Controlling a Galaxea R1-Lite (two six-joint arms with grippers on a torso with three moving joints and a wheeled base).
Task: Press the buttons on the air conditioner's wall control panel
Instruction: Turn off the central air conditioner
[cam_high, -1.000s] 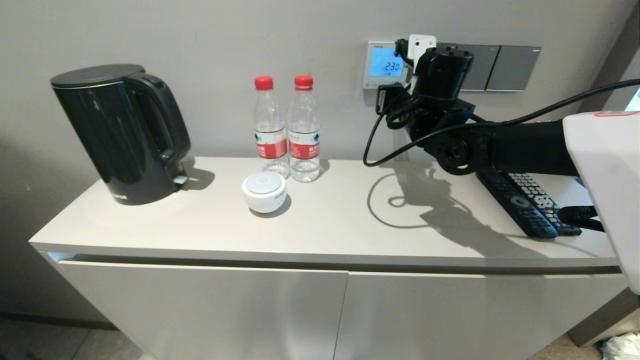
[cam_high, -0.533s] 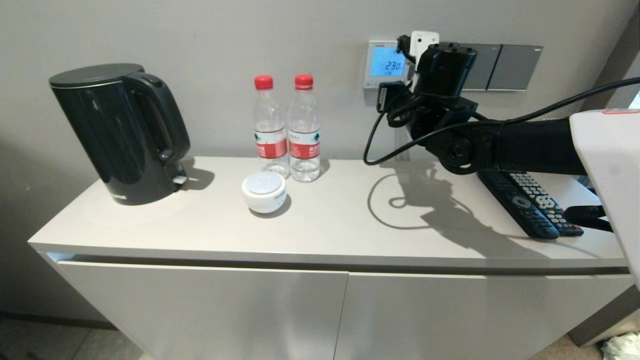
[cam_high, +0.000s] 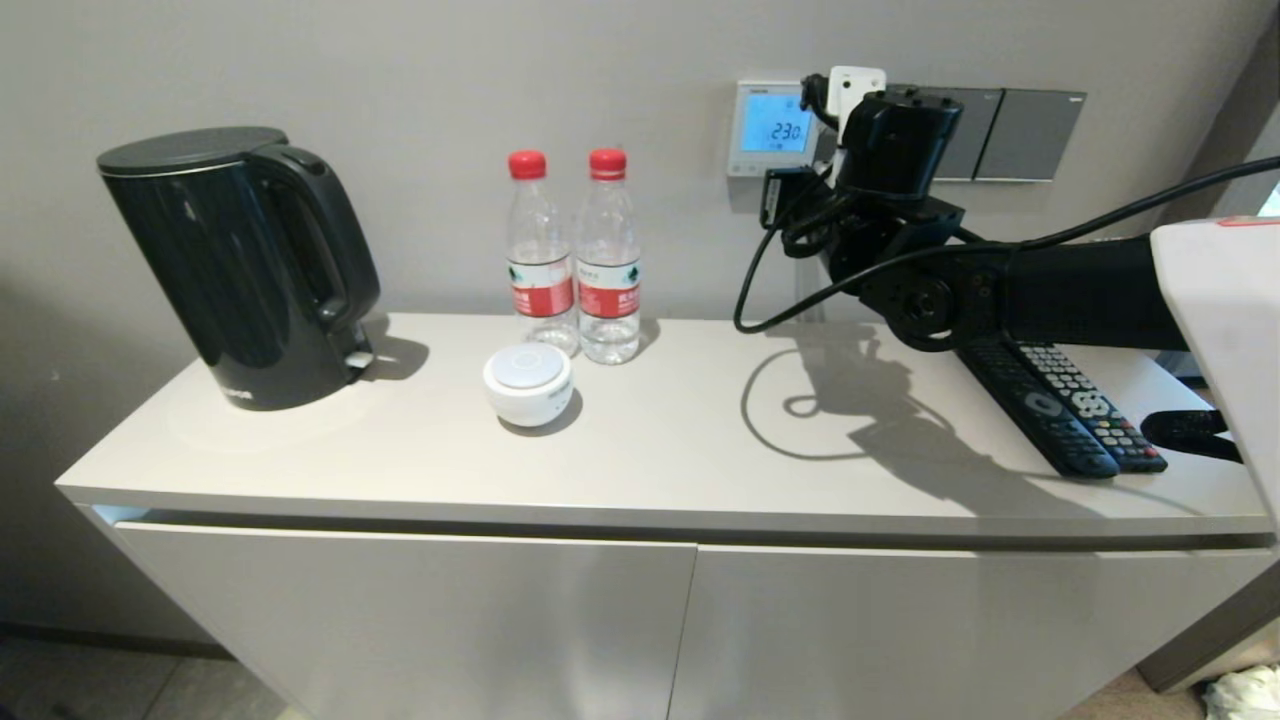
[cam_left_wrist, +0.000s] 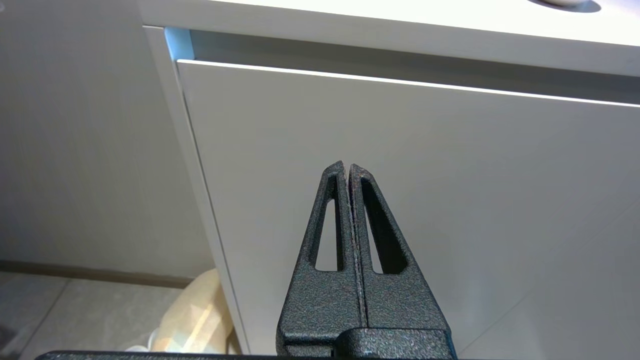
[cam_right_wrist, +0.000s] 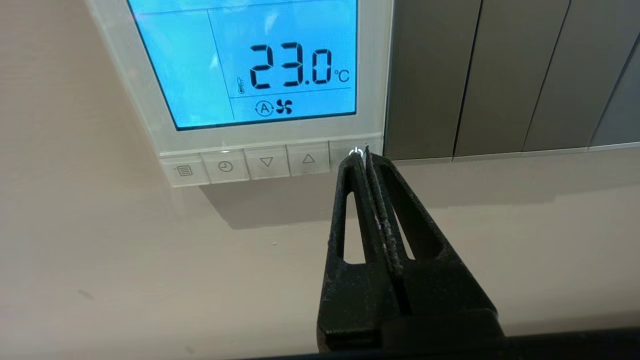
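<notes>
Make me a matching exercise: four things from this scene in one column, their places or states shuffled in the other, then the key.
Things
1. right gripper
2. left gripper
3. kettle
4. remotes

Places or states
A. lying flat at the cabinet top's right end
B. shut, tips at the power button of the wall control panel
C. shut, low before the cabinet door
D. standing at the cabinet top's left end

Pairs: 1-B, 2-C, 3-D, 4-A

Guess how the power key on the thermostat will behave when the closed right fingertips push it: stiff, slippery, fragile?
Likely short, stiff travel: the power key is a small flat tile in the control panel bottom row. Its smooth face and the right gripper landing near its edge suggest the narrow tip could slip off. The panel looks fixed to the wall, so it probably won't shift.
</notes>
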